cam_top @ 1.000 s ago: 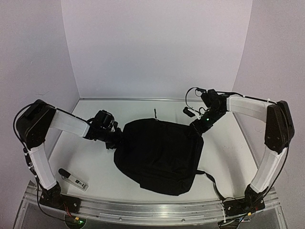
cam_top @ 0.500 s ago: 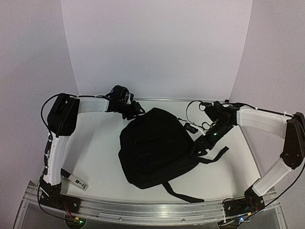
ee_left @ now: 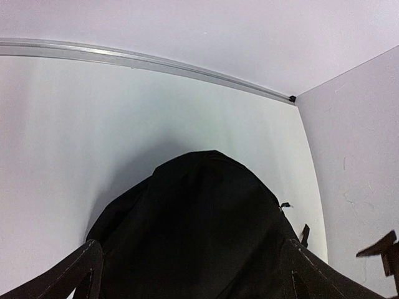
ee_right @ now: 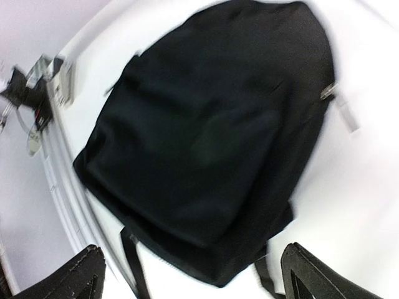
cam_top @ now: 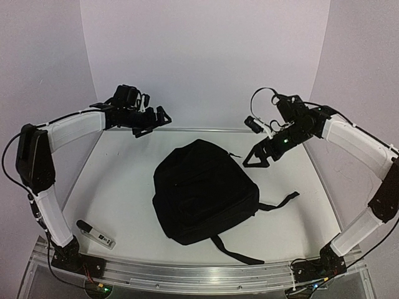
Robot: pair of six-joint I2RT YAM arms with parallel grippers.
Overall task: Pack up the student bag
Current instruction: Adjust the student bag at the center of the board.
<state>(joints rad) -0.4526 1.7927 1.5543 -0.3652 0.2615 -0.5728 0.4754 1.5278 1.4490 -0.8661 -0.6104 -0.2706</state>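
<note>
Black student bag (cam_top: pixel 202 193) lies flat (straps splayed); left tool (cam_top: pixel 154 123) and right tool (cam_top: pixel 254 161) both spread

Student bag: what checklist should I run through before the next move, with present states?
1. Student bag lying on the table, free of both grippers: ok.
2. Left gripper open and empty: ok.
3. Right gripper open and empty: ok.
4. Bag opened for packing: cannot tell.
5. Straps tucked away: not ok, they trail loose on the table.
</note>
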